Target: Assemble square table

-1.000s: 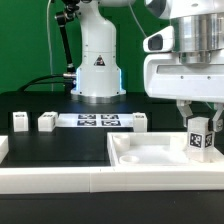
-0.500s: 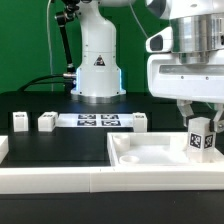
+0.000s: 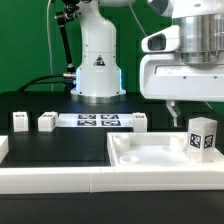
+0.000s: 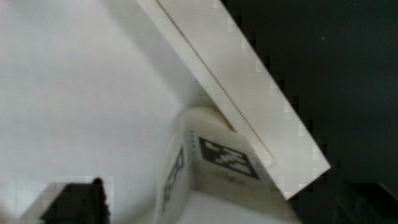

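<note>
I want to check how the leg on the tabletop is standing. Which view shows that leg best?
The exterior view: the leg stands upright on the tabletop at the exterior view's right, nearly whole, its tag facing the camera. The wrist view shows only part of it, close and steeply angled, beside the tabletop's rim.

Pretty much everything here is white plastic. The tabletop (image 3: 150,152) looks smooth and moulded, with a soft satin sheen rather than a mirror gloss. The leg (image 3: 202,137) on it is the same matt white plastic, and its black-and-white tag looks like flat printed paper. The loose leg (image 3: 46,121) looks alike. The table (image 3: 50,145) is dull black, with only faint, soft reflections. The arm's base (image 3: 97,60) is shinier, a hard glossy white shell with highlights. The marker board (image 3: 98,121) looks thin and matt. The gripper (image 3: 196,108) housing is glossy white too, and its finger (image 4: 75,205) looks light grey in the exterior view.
</note>
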Motion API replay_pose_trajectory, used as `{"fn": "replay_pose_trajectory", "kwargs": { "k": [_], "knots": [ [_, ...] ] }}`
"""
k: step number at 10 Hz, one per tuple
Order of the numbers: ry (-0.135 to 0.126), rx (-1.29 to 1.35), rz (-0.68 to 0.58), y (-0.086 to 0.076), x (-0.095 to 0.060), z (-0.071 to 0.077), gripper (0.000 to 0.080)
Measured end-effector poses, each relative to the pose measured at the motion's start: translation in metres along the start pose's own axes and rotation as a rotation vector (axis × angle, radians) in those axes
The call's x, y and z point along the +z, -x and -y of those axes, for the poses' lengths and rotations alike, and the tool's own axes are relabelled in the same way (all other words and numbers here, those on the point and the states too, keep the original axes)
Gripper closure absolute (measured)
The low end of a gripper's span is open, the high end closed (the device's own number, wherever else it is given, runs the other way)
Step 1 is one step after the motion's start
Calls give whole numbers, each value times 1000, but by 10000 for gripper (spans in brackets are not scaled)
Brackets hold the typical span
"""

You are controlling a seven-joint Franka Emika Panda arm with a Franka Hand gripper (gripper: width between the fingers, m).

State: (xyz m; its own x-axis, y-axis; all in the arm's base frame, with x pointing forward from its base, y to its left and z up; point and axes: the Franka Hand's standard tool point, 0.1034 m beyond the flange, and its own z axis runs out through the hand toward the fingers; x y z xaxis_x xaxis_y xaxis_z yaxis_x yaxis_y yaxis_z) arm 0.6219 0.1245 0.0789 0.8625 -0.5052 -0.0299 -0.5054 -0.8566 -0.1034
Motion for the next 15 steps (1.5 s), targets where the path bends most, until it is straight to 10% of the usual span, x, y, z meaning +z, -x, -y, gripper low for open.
{"fn": "replay_pose_trajectory", "kwargs": {
  "k": [15],
  "knots": [
    [46,-1034,-15,-6,0,-5,150]
  ]
}}
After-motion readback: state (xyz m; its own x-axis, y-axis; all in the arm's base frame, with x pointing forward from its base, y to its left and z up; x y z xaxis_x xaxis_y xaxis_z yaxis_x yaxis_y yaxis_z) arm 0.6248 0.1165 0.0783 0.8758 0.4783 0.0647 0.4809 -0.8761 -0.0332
